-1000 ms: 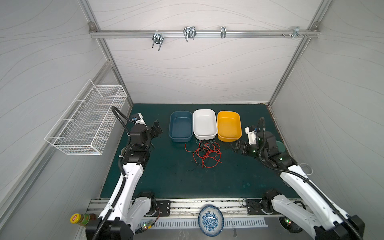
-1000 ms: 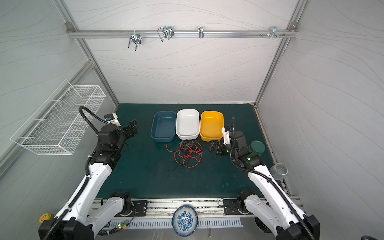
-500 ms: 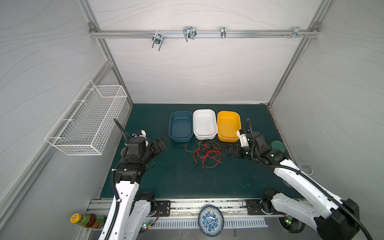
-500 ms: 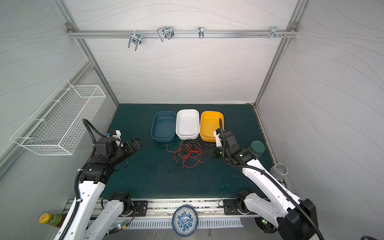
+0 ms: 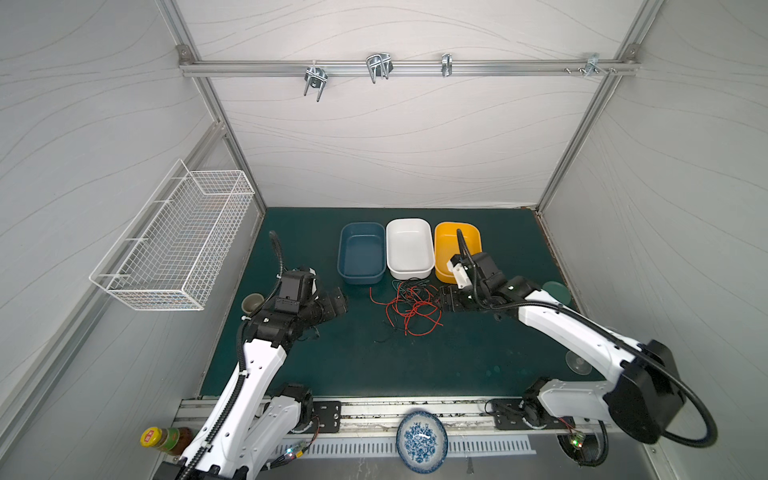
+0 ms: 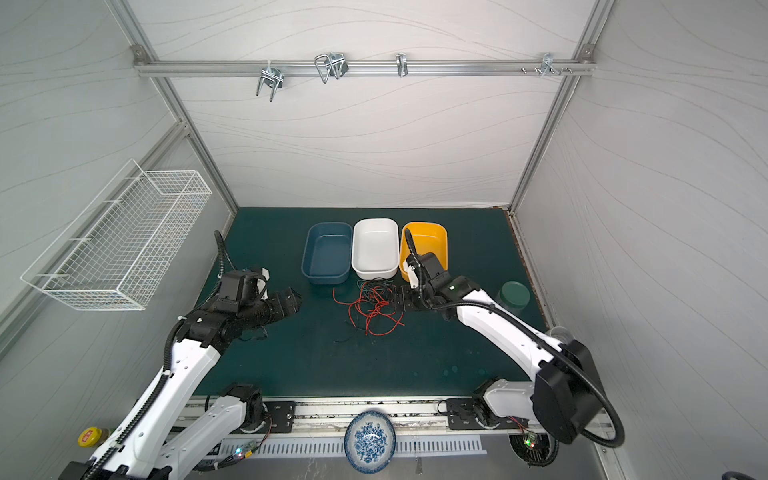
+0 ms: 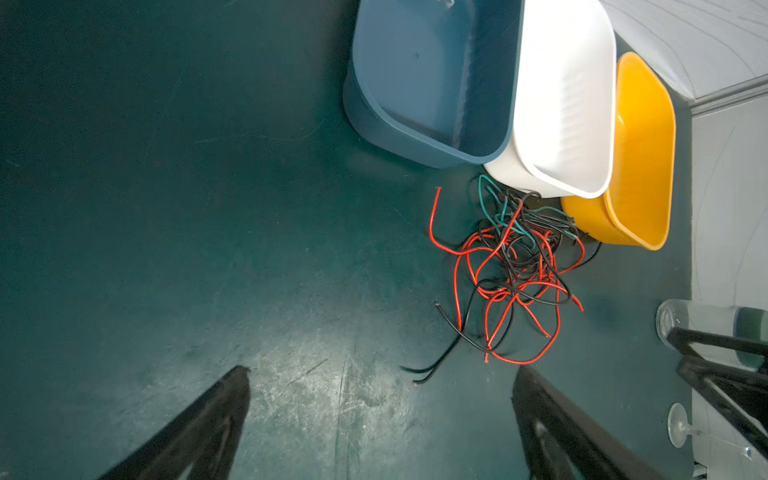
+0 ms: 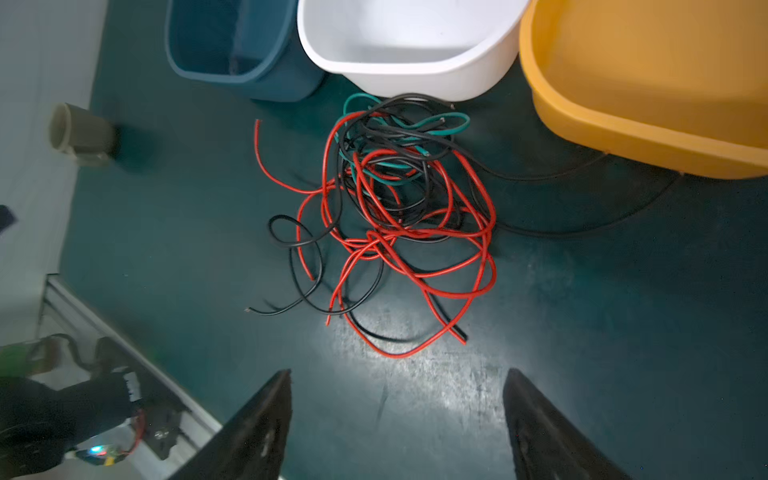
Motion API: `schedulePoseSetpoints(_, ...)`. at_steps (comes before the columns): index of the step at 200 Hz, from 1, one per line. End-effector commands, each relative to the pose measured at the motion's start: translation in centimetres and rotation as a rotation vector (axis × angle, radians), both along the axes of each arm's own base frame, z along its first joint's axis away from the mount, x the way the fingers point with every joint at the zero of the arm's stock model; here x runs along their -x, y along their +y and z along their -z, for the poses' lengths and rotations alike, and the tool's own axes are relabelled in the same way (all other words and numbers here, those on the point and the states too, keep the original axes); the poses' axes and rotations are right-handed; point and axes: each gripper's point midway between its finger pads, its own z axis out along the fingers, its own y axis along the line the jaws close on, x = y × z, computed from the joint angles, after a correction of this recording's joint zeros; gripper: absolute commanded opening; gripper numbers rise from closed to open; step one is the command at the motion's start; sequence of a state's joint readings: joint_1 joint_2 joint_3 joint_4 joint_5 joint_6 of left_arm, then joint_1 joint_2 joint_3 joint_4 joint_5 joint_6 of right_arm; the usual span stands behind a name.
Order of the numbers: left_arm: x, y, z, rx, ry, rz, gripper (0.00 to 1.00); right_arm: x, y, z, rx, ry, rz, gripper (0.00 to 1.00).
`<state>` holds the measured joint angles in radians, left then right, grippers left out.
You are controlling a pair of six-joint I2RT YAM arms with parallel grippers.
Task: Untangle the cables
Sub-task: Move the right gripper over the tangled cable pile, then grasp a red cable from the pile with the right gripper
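Before white tub (image 8: 411, 83), tangled cables (image 8: 376, 241) — left jaws spread, right jaws spread beside them

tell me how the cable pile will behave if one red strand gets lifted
Probably floppy: the cables lie in loose curls flat on the mat, so a lifted strand should droop. Likely to drag neighbours along, since red, black and green strands cross over one another. Probably light, being thin beside the white tub.
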<state>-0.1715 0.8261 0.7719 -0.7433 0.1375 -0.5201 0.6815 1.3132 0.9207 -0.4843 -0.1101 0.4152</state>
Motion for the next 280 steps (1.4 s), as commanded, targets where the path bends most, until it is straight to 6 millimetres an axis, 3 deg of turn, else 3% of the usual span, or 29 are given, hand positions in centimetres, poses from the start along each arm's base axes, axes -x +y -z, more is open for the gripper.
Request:
schedulePoseSetpoints(1, -0.4, -0.3, -2.2, 0.026, -0.088, 0.006, 1.0, -0.9, 0.7, 2.4, 0.093, -0.05, -0.042, 0.77)
schedulePoseSetpoints(21, -0.1, -1.0, -2.0, 0.065, -0.1, 0.027, 1.0, -1.4, 0.4, 5.3, 0.193, -0.033, -0.043, 0.72)
schedulePoseSetpoints(48, 0.2, -1.0, -2.1, 0.05, -0.079, 0.041, 1.0, -2.1, 0.8, 7.3, 0.291, -0.038, -0.067, 0.66)
schedulePoseSetpoints(80, 0.3, -1.4, -1.9, 0.052, -0.091, 0.048, 1.0, -2.7, 1.7, 7.1, 0.34, -0.096, -0.088, 0.61)
schedulePoseSetpoints(100, 0.3, -1.5, -1.5, 0.049, -0.062, 0.051, 1.0, -3.3, 2.0, 7.2, 0.366, -0.12, -0.107, 0.46)
schedulePoseSetpoints(143, 0.1, -1.7, -0.6, 0.048, -0.007, 0.061, 1.0, -3.7, 1.9, 7.8, 0.386, -0.147, -0.132, 0.29)
schedulePoseSetpoints(174, 0.0, -1.8, -0.4, 0.046, 0.001, 0.065, 1.0, -3.3, 2.5, 7.0, 0.357, -0.165, -0.14, 0.24)
schedulePoseSetpoints(191, 0.0, -1.8, -0.4, 0.047, 0.001, 0.063, 1.0, -2.9, 2.4, 6.0, 0.335, -0.167, -0.119, 0.27)
schedulePoseSetpoints(219, 0.0, -1.8, -0.3, 0.049, 0.007, 0.065, 0.99, -2.1, 2.0, 3.9, 0.259, -0.162, -0.046, 0.64)
schedulePoseSetpoints(280, 0.0, -2.0, -0.2, 0.052, 0.012, 0.069, 1.0, -2.4, 1.7, 4.0, 0.15, -0.011, 0.078, 0.7)
